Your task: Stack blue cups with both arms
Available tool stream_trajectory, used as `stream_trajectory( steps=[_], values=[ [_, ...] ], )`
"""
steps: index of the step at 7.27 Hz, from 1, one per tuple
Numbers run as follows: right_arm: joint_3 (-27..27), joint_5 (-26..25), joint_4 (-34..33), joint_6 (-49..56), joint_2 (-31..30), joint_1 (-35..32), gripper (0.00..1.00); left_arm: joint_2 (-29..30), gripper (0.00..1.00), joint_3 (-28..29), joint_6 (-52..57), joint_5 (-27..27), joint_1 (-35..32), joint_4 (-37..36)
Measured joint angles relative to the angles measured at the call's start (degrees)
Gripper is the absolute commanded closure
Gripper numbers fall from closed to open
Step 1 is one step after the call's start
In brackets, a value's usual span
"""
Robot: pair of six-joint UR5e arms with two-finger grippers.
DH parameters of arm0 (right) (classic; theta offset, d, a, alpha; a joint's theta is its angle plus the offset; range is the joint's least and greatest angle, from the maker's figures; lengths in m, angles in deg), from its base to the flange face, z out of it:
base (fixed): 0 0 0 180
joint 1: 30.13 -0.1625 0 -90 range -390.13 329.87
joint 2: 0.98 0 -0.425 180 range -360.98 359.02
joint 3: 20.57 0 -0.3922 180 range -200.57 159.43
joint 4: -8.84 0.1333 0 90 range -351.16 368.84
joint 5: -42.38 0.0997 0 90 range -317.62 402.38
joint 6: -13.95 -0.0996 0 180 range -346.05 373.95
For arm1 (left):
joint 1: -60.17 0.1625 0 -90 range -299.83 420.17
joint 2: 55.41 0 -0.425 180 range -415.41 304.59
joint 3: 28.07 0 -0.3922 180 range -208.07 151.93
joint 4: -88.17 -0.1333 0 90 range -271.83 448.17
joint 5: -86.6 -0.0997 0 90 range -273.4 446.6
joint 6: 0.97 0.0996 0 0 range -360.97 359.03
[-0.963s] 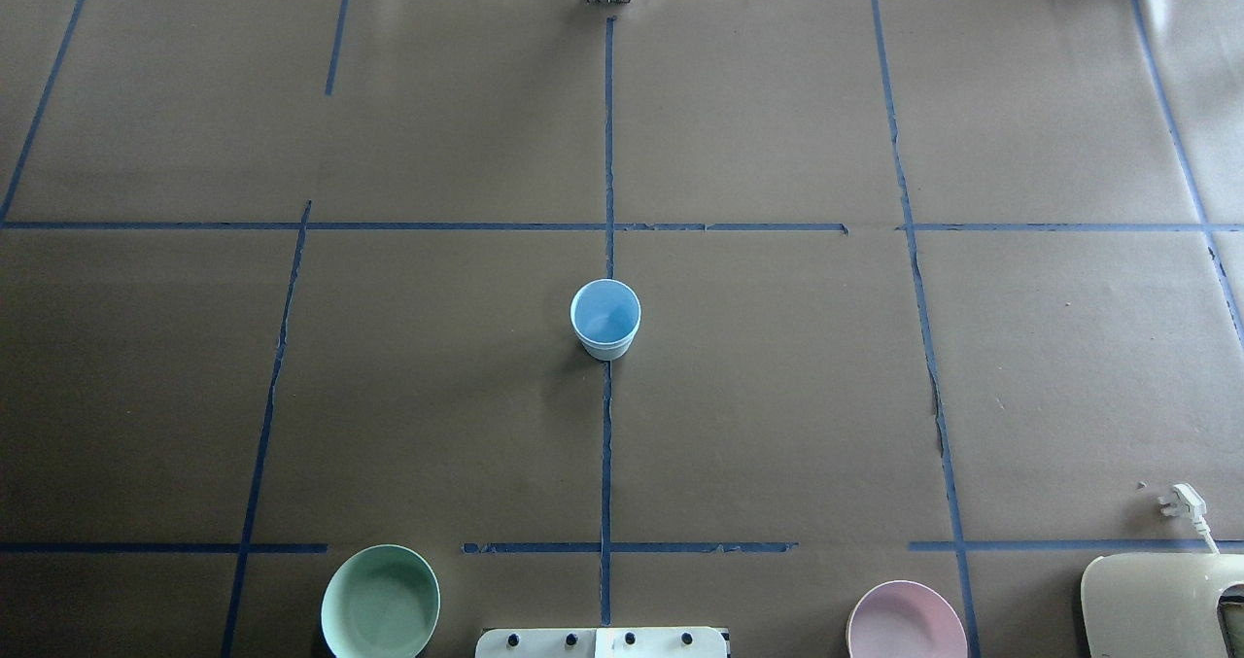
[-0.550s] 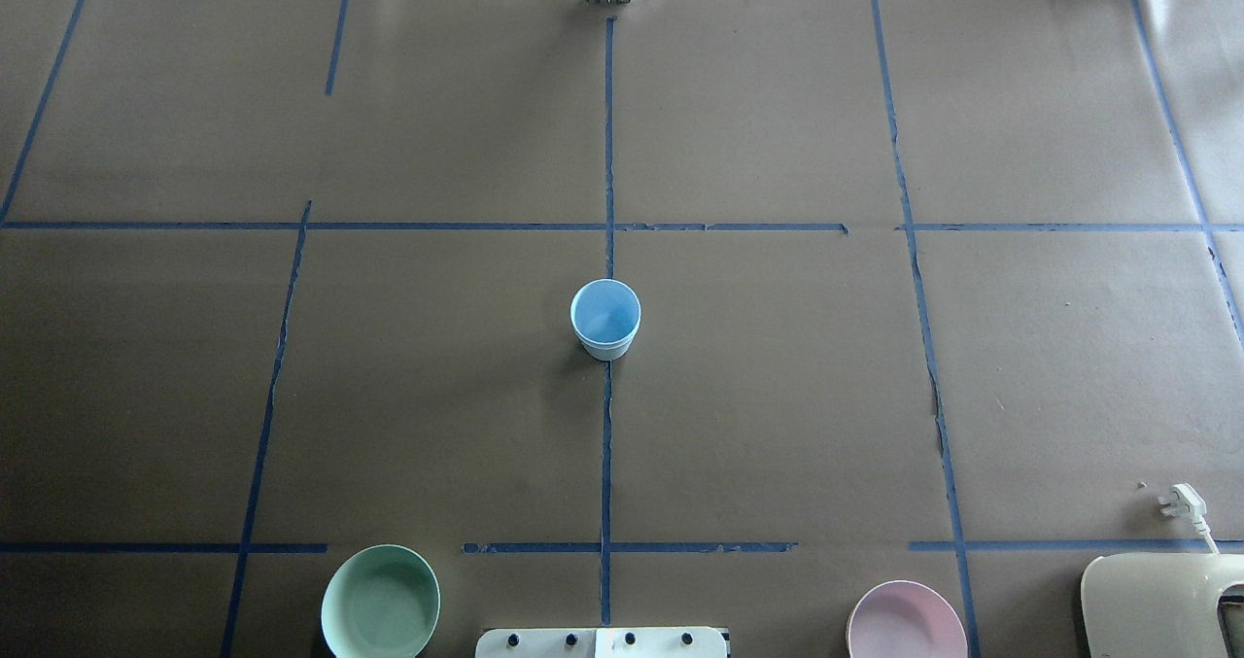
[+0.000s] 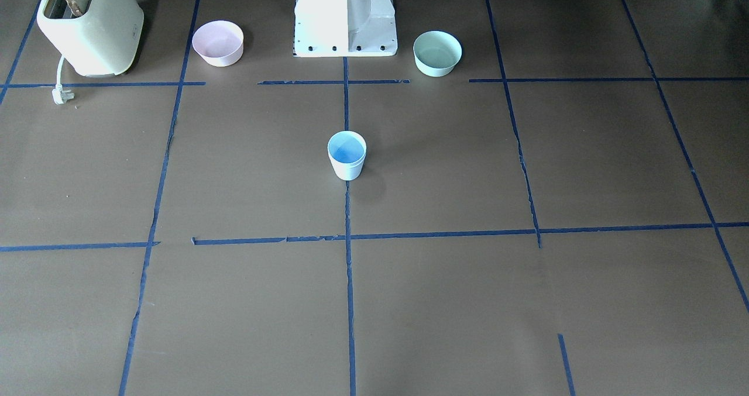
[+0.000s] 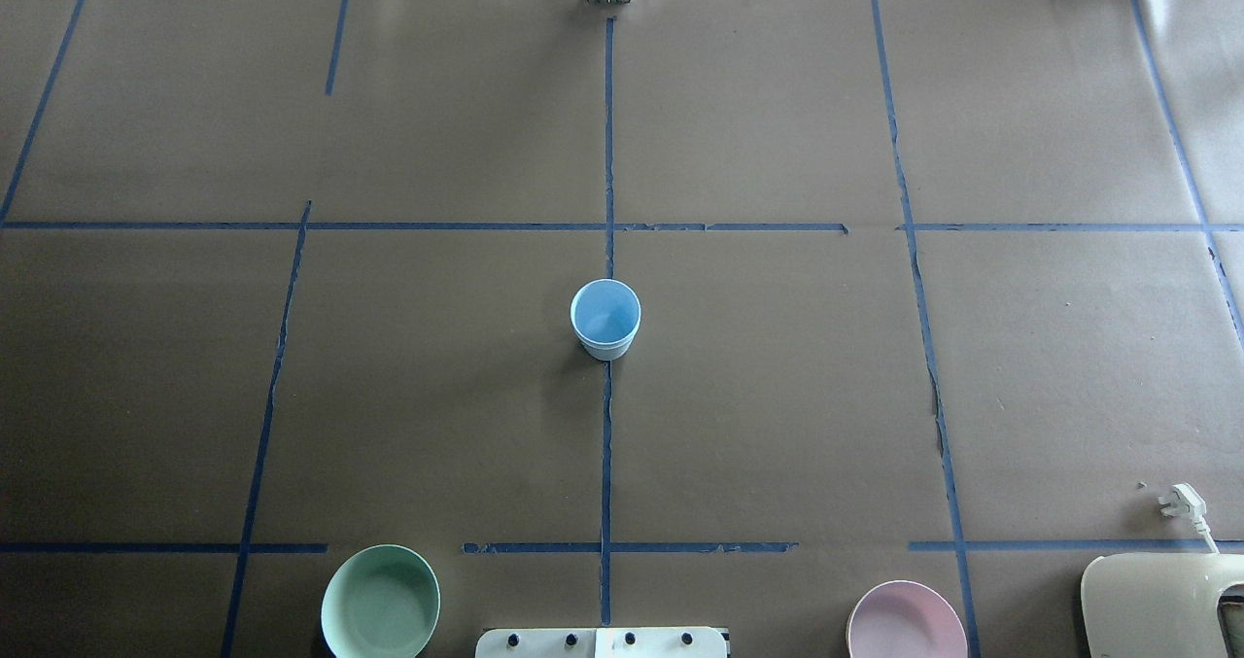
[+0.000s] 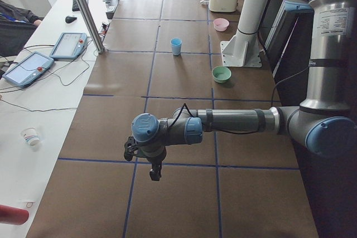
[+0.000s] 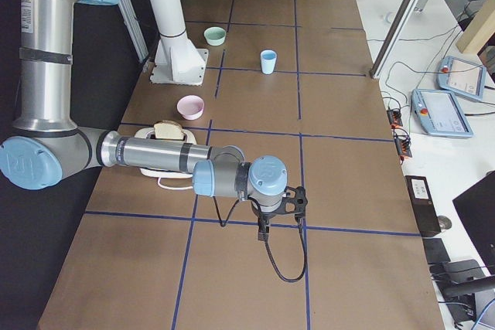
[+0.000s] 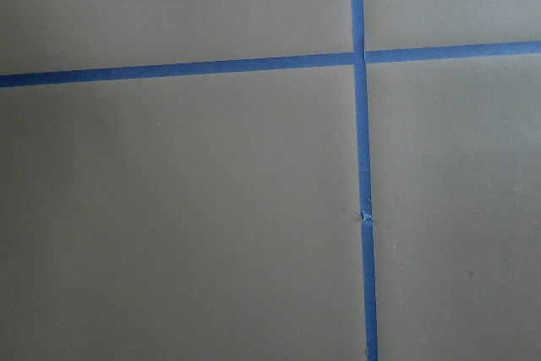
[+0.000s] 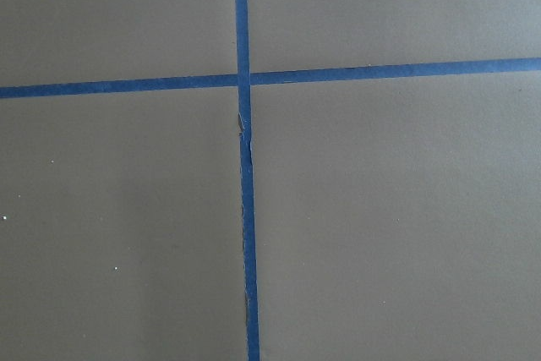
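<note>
One pale blue cup (image 4: 605, 320) with a brighter blue inside stands upright on the centre tape line; it also shows in the front view (image 3: 347, 155) and both side views (image 5: 176, 45) (image 6: 268, 61). I see only one cup outline; a second cup is not separately visible. My left gripper (image 5: 155, 174) hangs over the table's left end, far from the cup. My right gripper (image 6: 263, 231) hangs over the right end, also far away. Both are open. The wrist views show only brown paper and blue tape.
A mint green bowl (image 4: 380, 602) and a pink bowl (image 4: 906, 622) flank the white base pedestal (image 3: 345, 16). A cream toaster (image 3: 90, 24) holding a bread slice, with a loose white plug (image 4: 1181, 502), stands at the right near corner.
</note>
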Motion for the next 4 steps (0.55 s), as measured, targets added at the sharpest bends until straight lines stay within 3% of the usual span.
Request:
stream_trajectory(
  steps=[4],
  values=[
    [-0.1,0.0,0.1,0.1,0.1,-0.4,0.00,0.0,0.00,0.1,0.0,0.0,0.0,0.1]
  ],
)
